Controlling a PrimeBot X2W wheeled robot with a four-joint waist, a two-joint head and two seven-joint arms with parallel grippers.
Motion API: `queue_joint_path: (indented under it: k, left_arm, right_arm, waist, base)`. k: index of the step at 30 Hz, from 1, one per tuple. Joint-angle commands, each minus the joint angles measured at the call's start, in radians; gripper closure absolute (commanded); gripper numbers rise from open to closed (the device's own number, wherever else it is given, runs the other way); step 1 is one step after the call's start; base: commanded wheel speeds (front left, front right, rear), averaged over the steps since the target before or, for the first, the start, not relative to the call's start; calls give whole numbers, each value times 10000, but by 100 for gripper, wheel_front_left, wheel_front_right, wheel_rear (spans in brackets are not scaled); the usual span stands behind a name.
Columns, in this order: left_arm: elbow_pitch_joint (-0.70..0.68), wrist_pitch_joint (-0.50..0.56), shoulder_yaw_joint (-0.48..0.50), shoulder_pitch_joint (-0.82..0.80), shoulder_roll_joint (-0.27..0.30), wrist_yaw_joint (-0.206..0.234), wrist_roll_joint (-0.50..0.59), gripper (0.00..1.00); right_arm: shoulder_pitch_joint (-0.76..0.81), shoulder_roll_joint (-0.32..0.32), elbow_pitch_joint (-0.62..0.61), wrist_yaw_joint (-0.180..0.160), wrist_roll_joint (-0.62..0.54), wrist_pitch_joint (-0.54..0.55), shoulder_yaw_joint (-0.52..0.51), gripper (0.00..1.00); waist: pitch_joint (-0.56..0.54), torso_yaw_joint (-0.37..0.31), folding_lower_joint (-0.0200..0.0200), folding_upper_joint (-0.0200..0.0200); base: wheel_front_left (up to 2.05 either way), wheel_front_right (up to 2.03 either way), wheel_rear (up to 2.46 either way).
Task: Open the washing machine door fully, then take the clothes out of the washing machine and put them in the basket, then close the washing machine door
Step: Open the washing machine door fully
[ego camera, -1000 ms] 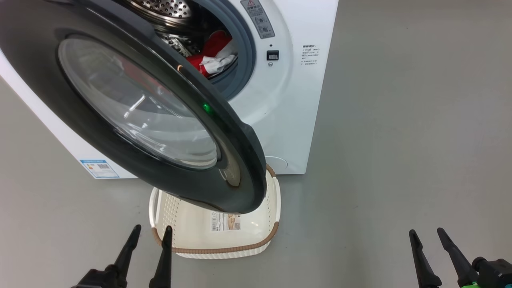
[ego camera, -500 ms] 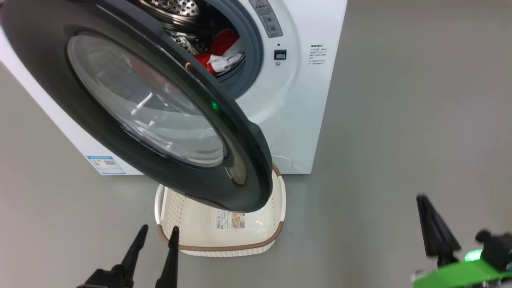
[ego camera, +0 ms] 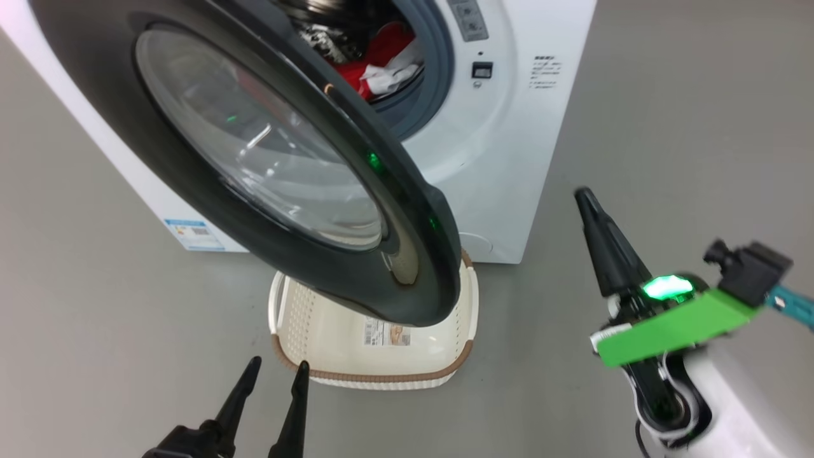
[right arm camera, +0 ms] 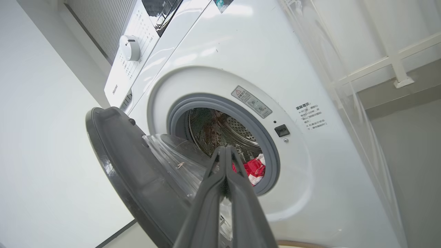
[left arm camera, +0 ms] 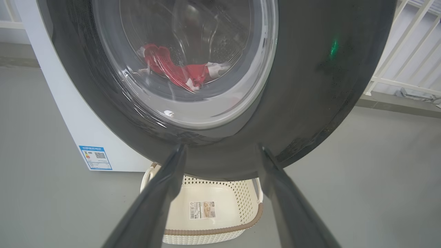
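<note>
The washing machine door [ego camera: 210, 191] with its black rim and glass bowl stands partly open and hangs over the basket [ego camera: 305, 331]. Behind it the white washing machine [ego camera: 509, 146] shows its grey-ringed opening, with the red and white clothes [ego camera: 381, 63] lying in the drum. My left gripper [ego camera: 276, 369] is open low at the front, just left of the basket's near rim. My right gripper [ego camera: 585, 197] is raised to the right of the machine, shut on nothing. In the right wrist view its joined fingertips [right arm camera: 225, 150] point at the clothes [right arm camera: 253, 168] in the drum.
Grey floor [ego camera: 699, 114] spreads to the right of the machine and around the basket. A blue label [ego camera: 194, 234] sits low on the machine's left side. White railing [left arm camera: 396, 69] stands behind on the right in the left wrist view.
My right gripper has shut and risen from the lower right corner up toward the machine's front. The head camera has shifted, so the machine and basket sit further right.
</note>
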Motion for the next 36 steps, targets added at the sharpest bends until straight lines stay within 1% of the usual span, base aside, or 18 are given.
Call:
queue_joint_path:
  k: [1,2,6,8,10,14,19,25,28,36]
  left_arm:
    - [-258,-120,272,-327,100,45,-38,0]
    - [-245,-120,224,-387,100,44,-75,0]
    - [-225,-120,95,-559,100,43,-186,0]
    - [-219,-120,8,-644,100,48,-246,0]
    - [-203,-120,-89,-730,100,51,-305,0]
    - [-176,-120,-316,-870,100,41,-396,0]
    - [-205,-120,-464,-1005,100,61,-520,0]
    - [-200,-120,-535,-1121,100,106,-623,0]
    - [-212,-120,-547,-1117,100,153,-687,0]
    - [-170,-120,-691,-898,100,231,-764,0]
  right_arm:
    - [-437,-191,-180,75,220,-63,372,100]
    - [-937,-489,-89,75,878,-63,941,100]
    - [-1886,-1099,89,75,2514,-38,2246,100]
    - [-2318,-1396,150,75,3533,328,2836,100]
    - [-2658,-1616,219,75,4514,826,3212,100]
    - [-3209,-1992,395,75,5945,2187,3560,100]
    - [-3606,-1968,599,75,7353,3816,3223,100]
    - [-3738,-1802,1057,75,8038,5660,2848,100]
    - [-3663,-1673,1225,75,7988,6289,2806,100]
    - [-3067,-1247,1315,75,7708,6983,2639,100]
  waist:
    - [152,143,0,-1]
    - [275,237,0,-1]
    - [537,421,0,-1]
    - [661,510,0,-1]
    - [776,604,0,-1]
    - [986,762,0,-1]
    - [1242,897,0,-1]
    - [1349,1059,0,-1]
    - [1285,1161,0,-1]
    - [846,1458,0,-1]
  base:
    - [0,0,0]
    - [0,0,0]
    - [0,0,0]
    - [0,0,0]
    - [0,0,0]
    - [0,0,0]
    - [0,0,0]
    - [0,0,0]
    - [0,0,0]
    - [0,0,0]
